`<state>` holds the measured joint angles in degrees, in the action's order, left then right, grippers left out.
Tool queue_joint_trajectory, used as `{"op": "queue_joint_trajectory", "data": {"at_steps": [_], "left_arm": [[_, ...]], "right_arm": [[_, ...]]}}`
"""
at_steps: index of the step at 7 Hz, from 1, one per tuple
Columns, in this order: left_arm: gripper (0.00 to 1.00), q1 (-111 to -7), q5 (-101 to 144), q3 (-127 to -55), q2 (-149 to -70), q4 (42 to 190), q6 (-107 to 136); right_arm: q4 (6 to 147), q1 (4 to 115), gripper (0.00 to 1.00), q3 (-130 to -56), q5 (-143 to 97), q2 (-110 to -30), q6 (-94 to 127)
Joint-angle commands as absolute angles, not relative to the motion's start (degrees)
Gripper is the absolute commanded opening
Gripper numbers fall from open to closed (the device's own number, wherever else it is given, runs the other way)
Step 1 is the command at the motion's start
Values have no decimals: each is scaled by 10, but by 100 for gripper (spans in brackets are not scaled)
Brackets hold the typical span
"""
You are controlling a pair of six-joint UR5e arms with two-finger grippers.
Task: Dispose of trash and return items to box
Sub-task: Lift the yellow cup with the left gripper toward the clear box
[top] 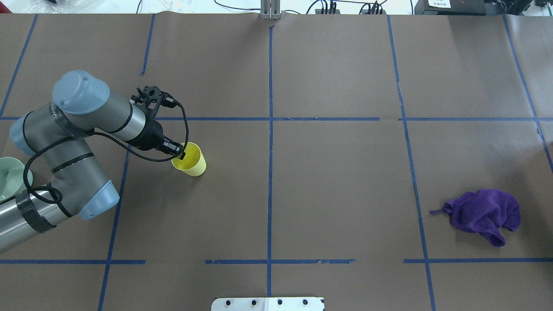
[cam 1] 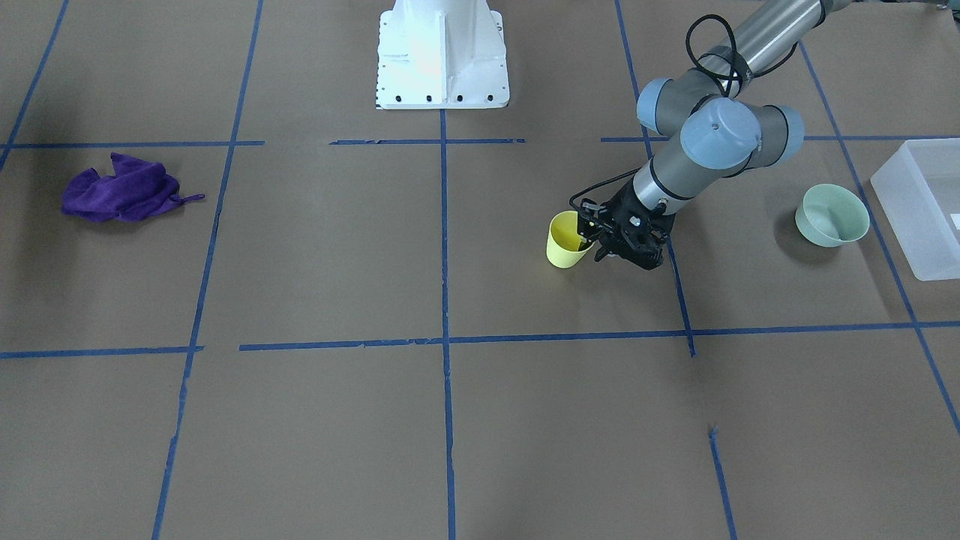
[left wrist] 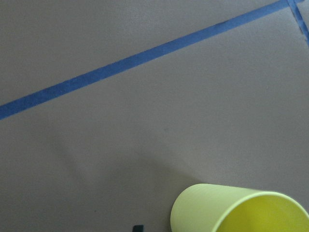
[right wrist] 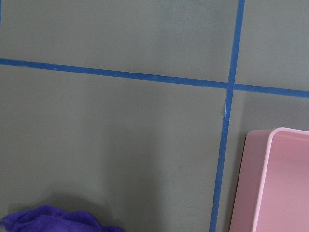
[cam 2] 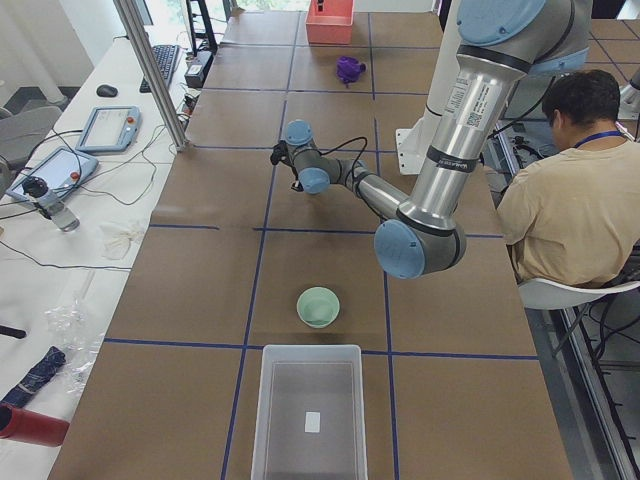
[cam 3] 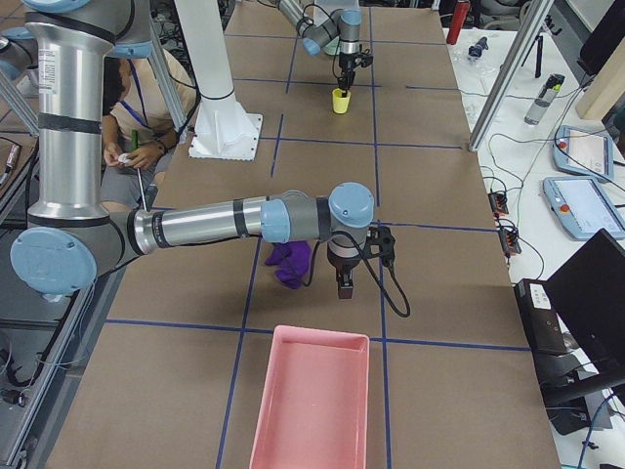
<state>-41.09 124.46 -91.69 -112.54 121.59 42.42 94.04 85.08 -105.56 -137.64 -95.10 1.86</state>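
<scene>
Yellow cup point(cam 1: 562, 251) upright, its rim between the left jaws, apparently spread, right jaws' state unclear

Smooth yellow plastic cup point(cam 1: 561, 252), matt brown paper tabletop point(cam 1: 337, 247) with blue tape point(cam 1: 444, 225), fuzzy purple cloth rag point(cam 1: 120, 191), frosted white plastic bin point(cam 1: 900, 216).

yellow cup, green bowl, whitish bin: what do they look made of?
Probably plastic, all three. The yellow cup has a thin, smooth, opaque, matte wall. The mint-green bowl is opaque with a soft sheen and could be melamine. The bin is frosted and translucent, with brown table showing through its floor.
</scene>
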Motion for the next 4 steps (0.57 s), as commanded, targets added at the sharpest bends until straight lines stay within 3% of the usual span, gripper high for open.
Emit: {"op": "queue_joint_trajectory", "data": {"at_steps": [1, 4], "left_arm": [[0, -415, 1243, -958, -1121, 1187, 426], [0, -500, 1177, -1091, -1115, 1070, 427]], "right_arm": [[941, 851, 100, -1055, -1376, -951, 19], [940, 851, 100, -1057, -1377, -950, 20]]}}
